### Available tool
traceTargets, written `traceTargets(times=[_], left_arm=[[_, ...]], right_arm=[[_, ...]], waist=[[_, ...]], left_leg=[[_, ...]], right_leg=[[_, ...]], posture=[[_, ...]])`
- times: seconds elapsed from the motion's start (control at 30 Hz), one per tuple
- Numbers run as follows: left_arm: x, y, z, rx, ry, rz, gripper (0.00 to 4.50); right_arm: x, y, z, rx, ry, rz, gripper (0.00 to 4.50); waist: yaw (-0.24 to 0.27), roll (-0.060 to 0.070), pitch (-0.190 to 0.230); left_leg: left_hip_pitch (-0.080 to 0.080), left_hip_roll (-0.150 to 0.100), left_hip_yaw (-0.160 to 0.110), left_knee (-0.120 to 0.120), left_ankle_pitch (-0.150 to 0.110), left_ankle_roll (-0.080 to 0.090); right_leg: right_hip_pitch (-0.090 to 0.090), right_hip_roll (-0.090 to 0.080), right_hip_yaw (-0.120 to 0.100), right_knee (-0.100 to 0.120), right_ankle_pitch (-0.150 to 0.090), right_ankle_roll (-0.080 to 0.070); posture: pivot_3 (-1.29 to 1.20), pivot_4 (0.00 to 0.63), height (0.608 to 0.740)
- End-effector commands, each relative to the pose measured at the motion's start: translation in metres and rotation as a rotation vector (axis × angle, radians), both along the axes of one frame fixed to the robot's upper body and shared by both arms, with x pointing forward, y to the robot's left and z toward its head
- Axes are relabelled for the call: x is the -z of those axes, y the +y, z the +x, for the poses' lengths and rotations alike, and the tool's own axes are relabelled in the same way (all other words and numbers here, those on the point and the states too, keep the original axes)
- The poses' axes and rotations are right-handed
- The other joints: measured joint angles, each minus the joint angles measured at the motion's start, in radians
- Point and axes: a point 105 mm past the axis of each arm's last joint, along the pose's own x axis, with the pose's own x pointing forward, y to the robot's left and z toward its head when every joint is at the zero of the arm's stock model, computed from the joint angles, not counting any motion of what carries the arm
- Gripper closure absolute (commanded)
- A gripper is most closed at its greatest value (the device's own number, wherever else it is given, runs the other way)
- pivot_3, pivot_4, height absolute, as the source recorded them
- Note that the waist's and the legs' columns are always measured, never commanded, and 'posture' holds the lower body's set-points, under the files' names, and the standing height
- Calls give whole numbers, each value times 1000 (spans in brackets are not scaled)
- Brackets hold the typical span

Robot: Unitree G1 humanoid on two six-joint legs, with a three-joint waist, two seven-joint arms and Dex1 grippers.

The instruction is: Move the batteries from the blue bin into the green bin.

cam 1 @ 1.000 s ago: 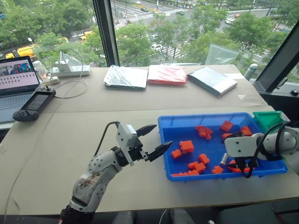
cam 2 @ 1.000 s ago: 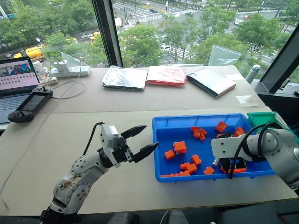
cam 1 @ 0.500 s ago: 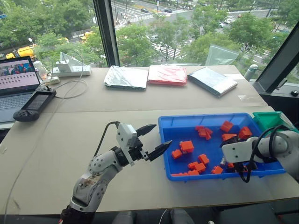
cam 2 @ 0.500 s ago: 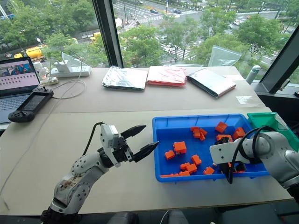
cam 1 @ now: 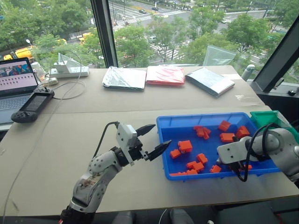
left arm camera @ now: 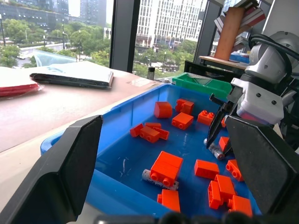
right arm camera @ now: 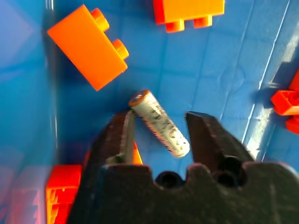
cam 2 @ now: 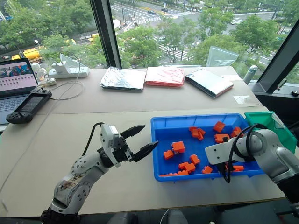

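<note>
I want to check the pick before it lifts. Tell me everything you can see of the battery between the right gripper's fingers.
The battery is a slim grey-silver cylinder with dark print on its casing and an orange-ringed end cap. It lies flat on the floor of the blue bin, slanted across the gap of the right gripper. The fingers bracket it on both sides, one close by its far end; firm contact cannot be told. An orange brick lies just beyond it, apart.
</note>
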Motion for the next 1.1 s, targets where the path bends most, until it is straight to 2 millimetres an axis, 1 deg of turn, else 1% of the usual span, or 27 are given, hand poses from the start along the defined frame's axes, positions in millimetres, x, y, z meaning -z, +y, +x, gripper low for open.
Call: traceTargets(times=[0.03,0.13,0.3,0.37,0.43,0.53,0.67,0.7,0.73,0.77,0.83,0.87,0.9,0.97,1.03,1.1], left_arm=[[-13,1,-5,-1,-61,-23,0],[-13,1,-5,-1,-60,-23,0],[-13,1,-4,2,-62,-21,0],[-13,1,-5,5,-64,-20,0],[-13,1,-5,8,-65,-19,0],[-13,1,-6,11,-66,-20,0],[-13,0,-6,16,-65,-24,0],[-13,0,-6,22,-66,-25,0],[-13,-1,-7,33,-68,-25,0],[-13,-1,-7,41,-69,-25,0],[-13,-2,-7,54,-70,-26,0],[-13,-2,-7,57,-71,-26,0],[-13,-3,-7,59,-71,-26,0],[-13,-3,-6,64,-73,-26,0],[-13,-4,-6,73,-73,-26,0],[-13,-4,-7,85,-71,-28,0]], right_arm=[[9,2,-3,-14,26,-12,4263],[7,3,0,-11,9,-6,4260],[-4,5,8,5,-60,15,4260],[-16,7,13,29,-112,46,4260],[-36,9,23,87,-194,113,4260],[-71,7,37,221,-332,250,4260],[-101,-2,42,367,-433,363,4260],[-115,-13,46,473,-496,422,4260],[-125,-30,50,607,-557,474,4260],[-131,-42,51,703,-596,508,4260],[-146,-77,53,991,-718,638,4260],[-149,-91,51,1116,-759,689,4260],[-149,-105,48,1250,-785,738,4260],[-143,-126,40,1422,-833,767,4260],[-136,-141,31,1541,-883,777,4260],[-131,-149,26,1605,-905,787,4260]], waist=[[0,0,0],[0,0,0],[0,0,0],[0,0,0],[0,0,0],[0,0,0],[4,0,0],[6,0,0],[7,0,0],[8,0,0],[12,0,0],[12,0,0],[13,1,0],[15,1,0],[18,1,0],[18,1,0]], left_leg=[[0,0,0,0,0,0],[1,0,0,0,0,0],[1,0,0,0,0,0],[1,0,0,0,0,0],[1,0,0,0,0,0],[-1,0,0,0,0,0],[-2,0,0,0,0,0],[-2,0,0,0,0,0],[-2,0,0,0,0,0],[-3,0,0,0,0,0],[-3,-1,0,0,0,0],[-3,-1,0,0,0,0],[-4,-1,0,0,0,0],[-4,-1,0,0,0,0],[-4,-2,0,-1,0,0],[-5,-2,1,-1,0,0]], right_leg=[[0,0,0,0,0,0],[1,0,0,0,0,0],[2,0,0,0,0,0],[1,0,0,0,0,0],[0,0,0,0,0,0],[-3,-1,1,2,0,0],[-3,-1,1,2,0,0],[-3,-1,1,2,0,0],[-3,-1,1,1,0,0],[-3,-1,1,1,0,0],[-4,-2,1,2,0,0],[-4,-2,1,2,0,0],[-4,-2,1,2,0,0],[-4,-2,1,2,0,0],[-4,-1,1,1,0,0],[-5,-2,1,1,0,0]], posture=[[0,150,740],[0,150,740],[0,150,740],[0,150,740],[0,150,740],[0,150,740],[0,150,740],[0,150,740],[0,150,740],[0,150,740],[0,150,740],[0,150,740],[0,150,740],[0,150,740],[0,150,740],[0,150,740]])
